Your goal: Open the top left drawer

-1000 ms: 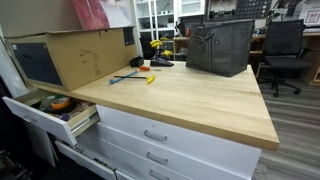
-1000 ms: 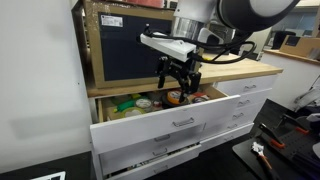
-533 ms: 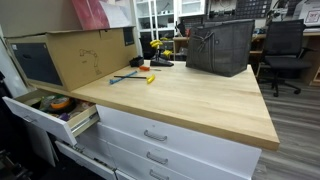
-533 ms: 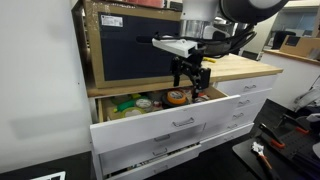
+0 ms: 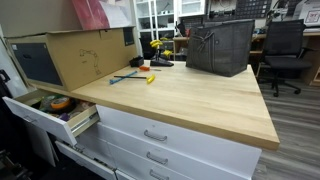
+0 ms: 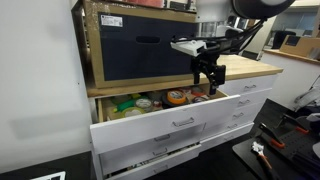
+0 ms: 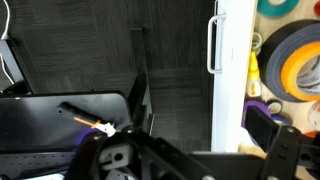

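The top left drawer [image 6: 165, 122] stands pulled out, its white front and silver pull [image 6: 182, 122] facing outward. Tape rolls and small items lie inside it. In an exterior view it shows at the left edge [image 5: 30, 115], open with pale wooden sides. My gripper [image 6: 209, 82] hangs open and empty above the drawer's right part, touching nothing. In the wrist view the drawer front [image 7: 228, 90] and its pull [image 7: 211, 45] run vertically between my fingers [image 7: 205, 122], with tape rolls [image 7: 295, 60] beyond.
A wooden countertop [image 5: 190, 100] carries a cardboard box [image 5: 70, 55], a dark basket [image 5: 220, 47] and small tools [image 5: 135, 75]. More white drawers [image 5: 160, 140] sit below. The lower drawer [image 6: 160, 152] is slightly open. An office chair [image 5: 285, 50] stands behind.
My gripper has moved sideways along the open drawer toward its right end. The drawer has not moved.
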Robot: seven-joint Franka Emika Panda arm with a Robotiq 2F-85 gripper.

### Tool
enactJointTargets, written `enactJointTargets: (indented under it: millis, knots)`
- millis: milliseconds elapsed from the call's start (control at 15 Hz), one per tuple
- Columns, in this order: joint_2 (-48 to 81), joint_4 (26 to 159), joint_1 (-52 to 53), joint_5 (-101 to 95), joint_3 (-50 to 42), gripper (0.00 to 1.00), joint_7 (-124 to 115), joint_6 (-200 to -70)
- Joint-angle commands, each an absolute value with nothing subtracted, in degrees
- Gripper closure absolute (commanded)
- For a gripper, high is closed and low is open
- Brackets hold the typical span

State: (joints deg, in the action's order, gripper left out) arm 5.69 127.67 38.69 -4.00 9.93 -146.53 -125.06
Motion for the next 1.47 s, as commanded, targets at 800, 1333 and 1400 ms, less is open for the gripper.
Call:
enactJointTargets:
  millis: [800, 1333, 1400]
  knots:
    - [-2.96, 137.46, 13.63, -8.01, 5.19, 0.0, -148.85, -122.92]
    - [-5.17, 138.55, 2.76, -12.38, 0.75, 0.0, -148.89, -122.84]
    - [-5.63, 138.54, 1.54, -13.36, 0.07, 0.0, -148.89, -122.77]
